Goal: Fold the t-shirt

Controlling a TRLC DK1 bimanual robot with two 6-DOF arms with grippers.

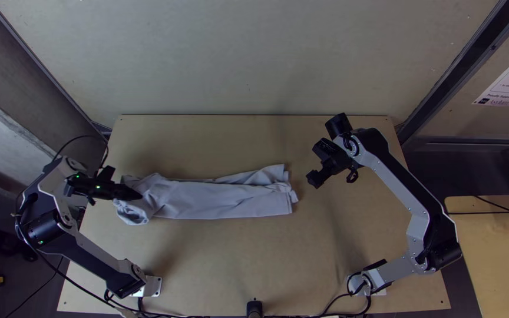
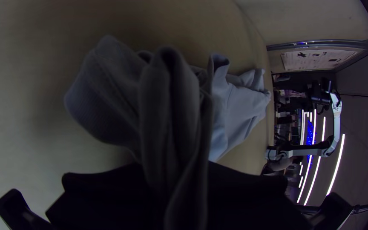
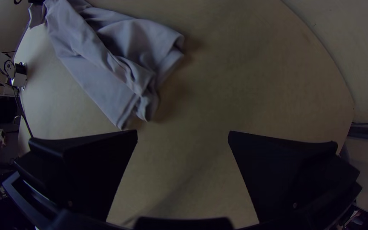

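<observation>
Left gripper (image 1: pixel 132 193), one: was closed on a gathered fold at the near-side end of the t-shirt (image 1: pixel 225 199). Right gripper (image 1: pixel 314 162), one: stood wide open and empty, apart from the opposite end. T-shirt: lay as a long, rumpled strip across the table (image 1: pixel 237 259).

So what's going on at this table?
The robot is partway through folding a t-shirt. The left gripper has its fingers closed on a bunched bit of cloth at the shirt's left end. The rest lies in a long, narrow, wrinkled strip across the table. The right gripper is open and holds nothing, over the table to the right of the shirt's other end.
</observation>
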